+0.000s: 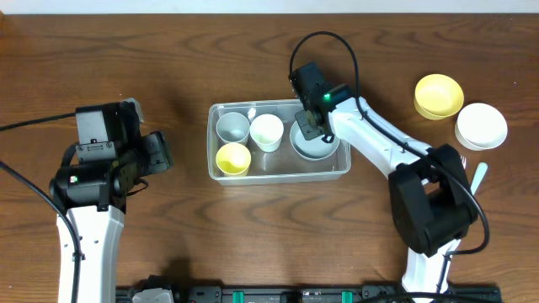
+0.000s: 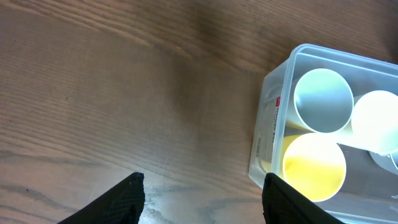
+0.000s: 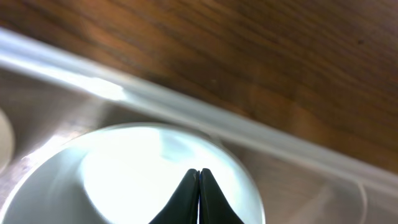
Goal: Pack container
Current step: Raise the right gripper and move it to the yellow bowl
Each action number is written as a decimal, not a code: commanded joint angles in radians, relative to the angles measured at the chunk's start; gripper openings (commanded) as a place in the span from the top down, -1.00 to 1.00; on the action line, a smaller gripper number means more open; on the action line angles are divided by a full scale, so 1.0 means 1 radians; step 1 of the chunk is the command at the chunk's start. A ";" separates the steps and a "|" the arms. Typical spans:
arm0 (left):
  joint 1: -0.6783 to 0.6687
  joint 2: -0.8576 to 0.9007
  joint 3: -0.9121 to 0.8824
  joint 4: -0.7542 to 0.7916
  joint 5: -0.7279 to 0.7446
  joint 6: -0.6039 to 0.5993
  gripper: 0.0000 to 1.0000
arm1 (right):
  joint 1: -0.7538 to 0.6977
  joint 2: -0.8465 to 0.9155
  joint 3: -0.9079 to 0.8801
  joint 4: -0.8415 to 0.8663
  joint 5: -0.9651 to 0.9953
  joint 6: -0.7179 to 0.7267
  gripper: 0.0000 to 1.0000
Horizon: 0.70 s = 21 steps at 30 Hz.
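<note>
Container (image 1: 279, 174): holds three cups (image 1: 267, 132) and grey bowl (image 1: 313, 147). Outstanding, toward 3 o'clock: yellow bowl (image 1: 439, 95), white bowl (image 1: 481, 125). Right gripper (image 3: 199, 180): fingers together over grey bowl. Left gripper (image 2: 202, 186): fingers apart, empty.

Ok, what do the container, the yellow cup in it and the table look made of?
The container looks like clear glossy plastic: its contents show through its walls, and its rim catches light. The yellow cup seems smooth opaque plastic, though coated paper is possible. The table shows dark wood grain with a low sheen; solid wood or laminate, I cannot tell.
</note>
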 commanded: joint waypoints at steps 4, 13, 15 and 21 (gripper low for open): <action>0.003 0.004 0.000 0.002 0.007 -0.005 -0.22 | -0.013 -0.242 0.003 -0.003 -0.010 0.012 0.17; 0.003 0.004 0.000 0.002 0.007 -0.006 -0.23 | -0.325 -0.469 0.003 -0.021 -0.051 0.016 -0.59; 0.003 0.004 0.000 0.002 0.007 -0.005 -0.23 | -0.426 -0.450 0.003 -0.033 -0.125 0.002 -0.59; 0.003 0.004 0.000 0.002 0.007 -0.006 -0.23 | -0.605 -0.332 0.003 -0.033 -0.208 -0.121 -0.65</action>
